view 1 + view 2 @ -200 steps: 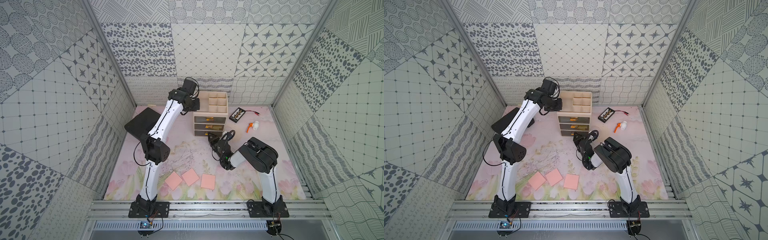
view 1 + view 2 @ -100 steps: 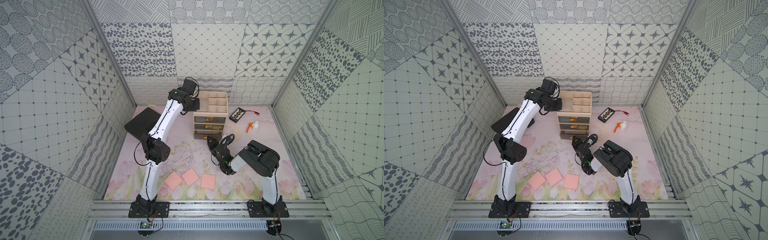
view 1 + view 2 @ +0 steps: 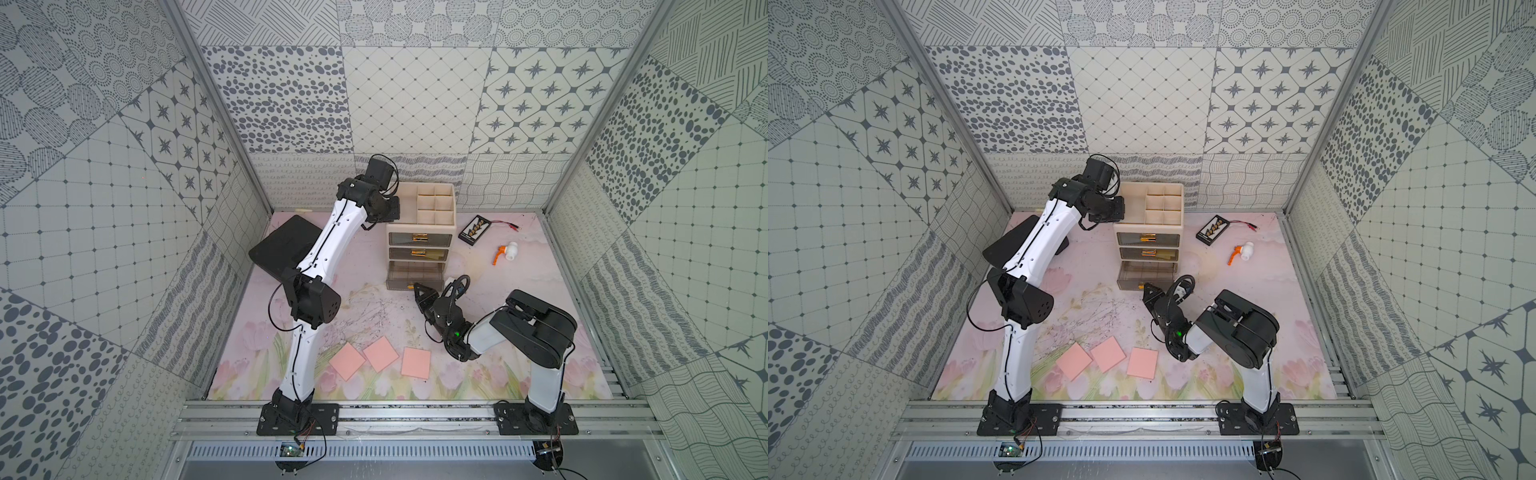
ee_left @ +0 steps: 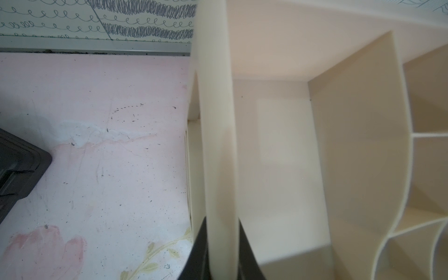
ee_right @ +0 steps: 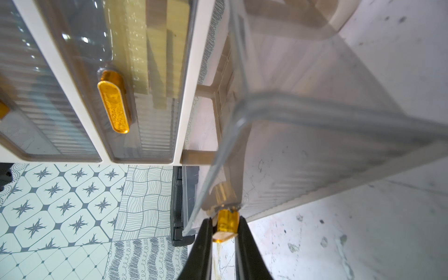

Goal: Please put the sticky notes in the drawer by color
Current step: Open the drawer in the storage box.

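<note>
Top views both show three pink sticky notes lying flat, side by side, near the front of the floral tabletop, none touched by a claw. Farther in, the right claw is clamped narrow on the gold handle of the bottom drawer, which stands slid forward out of the cream chest. The two drawers above sit closed, and yellow shows through the smoky front of the middle drawer. At the chest's top, the left claw pinches the side wall of the divided tray, as the left wrist view shows. A black case lies left of the chest. A small black holder with a red lead and an orange-and-white fitting lie to its right.
</note>
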Robot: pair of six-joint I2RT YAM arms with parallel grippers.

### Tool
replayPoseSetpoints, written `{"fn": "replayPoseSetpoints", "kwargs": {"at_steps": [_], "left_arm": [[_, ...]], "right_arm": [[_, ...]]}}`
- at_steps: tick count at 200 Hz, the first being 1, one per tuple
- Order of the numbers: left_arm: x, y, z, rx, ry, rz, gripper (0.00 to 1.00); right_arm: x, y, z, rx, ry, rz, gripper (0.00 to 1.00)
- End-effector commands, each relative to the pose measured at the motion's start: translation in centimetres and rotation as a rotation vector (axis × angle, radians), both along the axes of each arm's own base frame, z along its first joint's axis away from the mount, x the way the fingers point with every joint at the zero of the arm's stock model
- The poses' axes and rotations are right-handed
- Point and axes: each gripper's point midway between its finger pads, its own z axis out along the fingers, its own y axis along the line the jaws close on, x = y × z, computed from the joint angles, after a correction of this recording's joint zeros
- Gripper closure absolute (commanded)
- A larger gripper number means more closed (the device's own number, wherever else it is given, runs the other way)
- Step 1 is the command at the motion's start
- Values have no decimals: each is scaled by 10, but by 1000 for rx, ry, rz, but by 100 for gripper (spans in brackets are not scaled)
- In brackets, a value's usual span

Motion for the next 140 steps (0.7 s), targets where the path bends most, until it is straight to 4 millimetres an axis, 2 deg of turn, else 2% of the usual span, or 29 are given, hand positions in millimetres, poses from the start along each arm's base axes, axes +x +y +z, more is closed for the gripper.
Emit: {"fn": "replayPoseSetpoints", "kwargs": {"at_steps": [1,68,71,97,140], "left_arm": [[-18,1,-24,1,134,35,100],[-17,-1,-27,-4,140,38,100],[-16,-1,-27,-4,138,38,100],[-17,0,-28,2,142,39,100],[-18,1,-30,9,147,40,100]], "right_arm": [[-18,15,11,8,-48,52,85],[-23,14,22,-3,-55,52,86],[-26,10,16,-17,-42,52,86],[-32,5,10,-19,-26,51,85],[-35,13,10,-9,-26,70,85]]}}
